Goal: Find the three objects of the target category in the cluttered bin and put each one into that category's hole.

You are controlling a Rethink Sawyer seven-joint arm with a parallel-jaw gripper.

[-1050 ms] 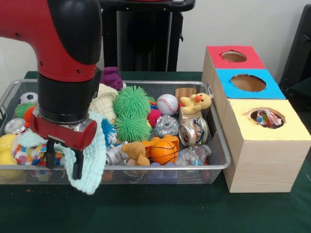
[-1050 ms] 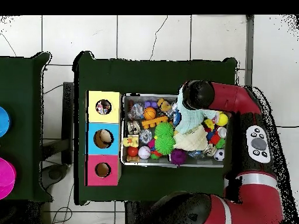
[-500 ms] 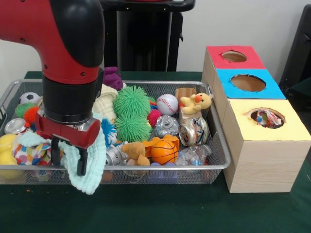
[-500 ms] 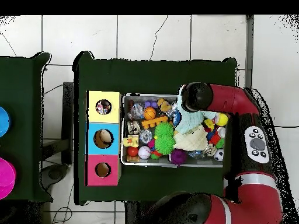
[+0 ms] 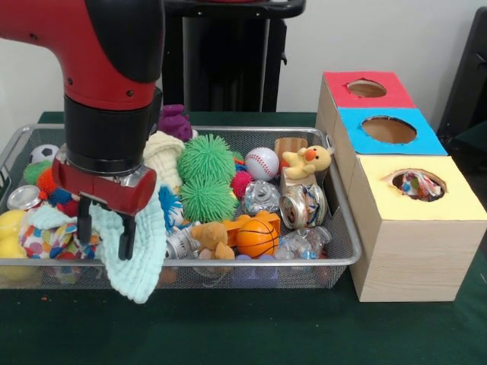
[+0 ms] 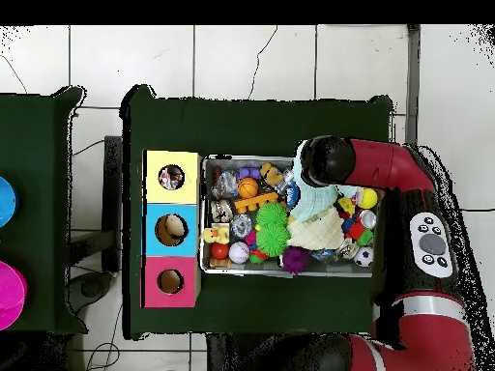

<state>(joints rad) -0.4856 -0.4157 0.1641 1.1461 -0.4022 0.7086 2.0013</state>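
My end effector (image 5: 103,230) is clamped on a mint green cloth (image 5: 137,255), which hangs over the near rim of the wire bin (image 5: 342,251). The three-hole box (image 5: 411,228) stands just beside the bin on the worktop (image 5: 243,327).

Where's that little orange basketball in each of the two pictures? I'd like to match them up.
Front view: the orange basketball lies near the tray's front rim, right of centre, below the two green spiky balls.
Overhead view: the same ball sits near the tray's upper left corner, close to the yellow-topped box.
Shared landmark: the yellow-topped box, the box nearest the ball in both.
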